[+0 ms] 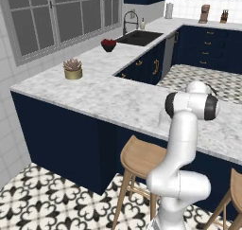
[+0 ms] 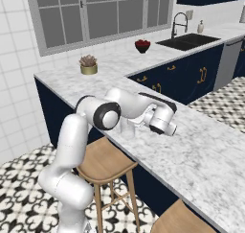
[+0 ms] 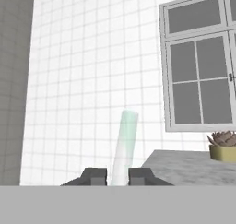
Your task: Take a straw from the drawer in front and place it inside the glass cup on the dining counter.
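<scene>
A pale green translucent straw (image 3: 125, 142) stands up between my gripper's (image 3: 117, 177) two dark fingertips, and the jaws are shut on it. In the right base view the hand reaches right along the dining counter (image 2: 201, 153), its gripper (image 2: 142, 122) right at the faint glass cup (image 2: 127, 125). The cup (image 1: 162, 116) also shows faintly beside my elbow near the counter's (image 1: 113, 101) front edge. I cannot tell whether the straw's lower end is inside the cup. The drawer is out of view.
A gold pot with a succulent (image 1: 73, 69) and a dark bowl of red fruit (image 1: 108, 44) sit further back on the counter. Wooden stools (image 1: 142, 155) stand below the counter's front edge. A sink (image 1: 138, 37) lies beyond.
</scene>
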